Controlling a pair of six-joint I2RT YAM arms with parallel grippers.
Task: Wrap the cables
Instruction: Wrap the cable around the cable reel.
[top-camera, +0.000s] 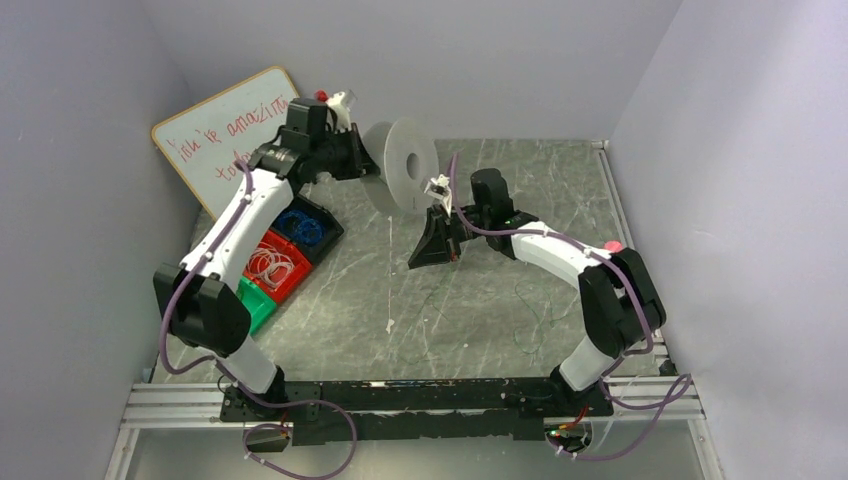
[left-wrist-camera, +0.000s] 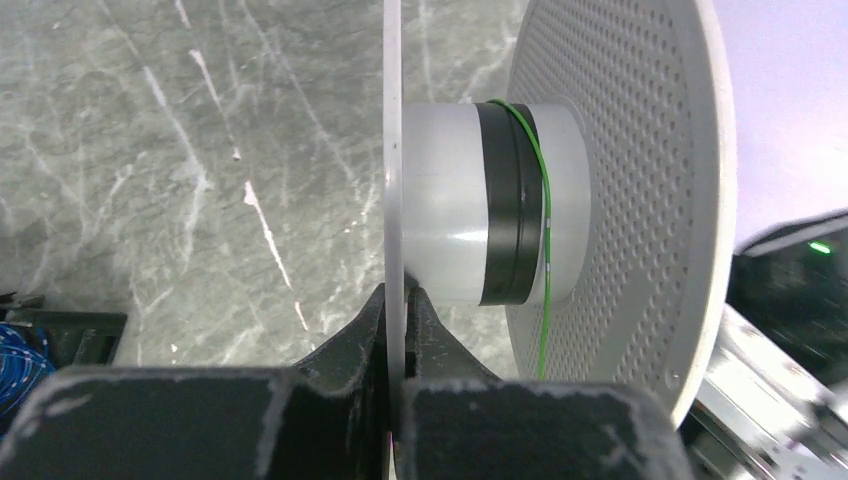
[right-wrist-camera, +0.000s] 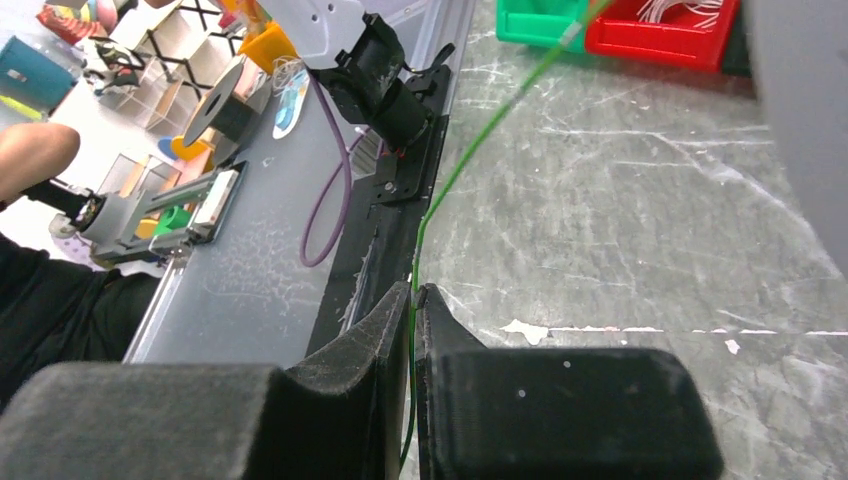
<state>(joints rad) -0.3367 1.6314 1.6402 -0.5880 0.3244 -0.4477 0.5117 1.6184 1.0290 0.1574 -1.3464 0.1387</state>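
cable (left-wrist-camera: 541, 200): green strand over the spool (left-wrist-camera: 620, 150) hub; we see it lead off to the right gripper (right-wrist-camera: 413, 295), slack on the desk (top-camera: 480, 330)
spool: axis level, rim clamped in the closed left gripper (left-wrist-camera: 400, 300)
right gripper: closed, pinching the cable; nearer the slack
writing: whiteboard (top-camera: 225, 130), red hand, we read "you're amazing"; rest hidden

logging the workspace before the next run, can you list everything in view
white plastic spool: one, white, back centre, flanges upright
thin green wire: one, green, a turn round the spool's hub, loose strands nearer front
plastic bins: three, red, green and black, left side
whiteboard: one, white with red writing, leaning back left
marbled grey table: one, grey, under everything
left gripper: one, black, shut on the spool's flange
right gripper: one, black, shut on the wire
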